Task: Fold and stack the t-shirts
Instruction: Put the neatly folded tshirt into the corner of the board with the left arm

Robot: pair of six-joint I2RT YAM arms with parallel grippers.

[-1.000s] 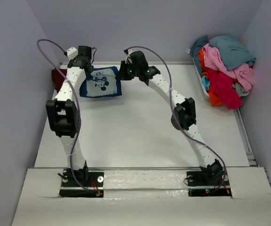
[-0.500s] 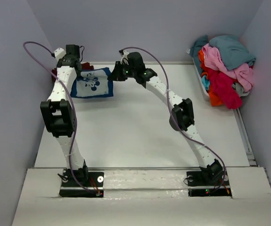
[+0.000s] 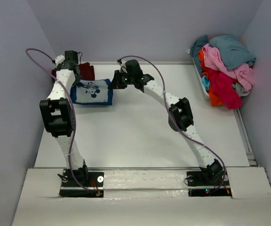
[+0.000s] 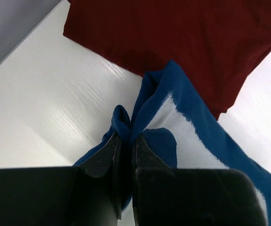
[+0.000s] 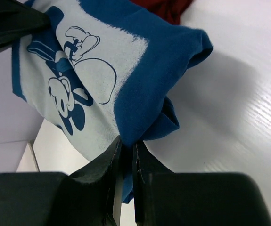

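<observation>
A: Where's the navy t-shirt (image 3: 94, 92)?

B: Folded, slung between both arms at the desk's (image 3: 140, 132) far left; the left jaws are pinching one end, the right jaws the other; its long axis runs left to right.

A: And the stack?

B: The maroon t-shirt (image 3: 86, 70) lies just beyond, nearer the left arm; both arms reach far out, the right slanting leftward; I'd judge the carry goes that way.
</observation>
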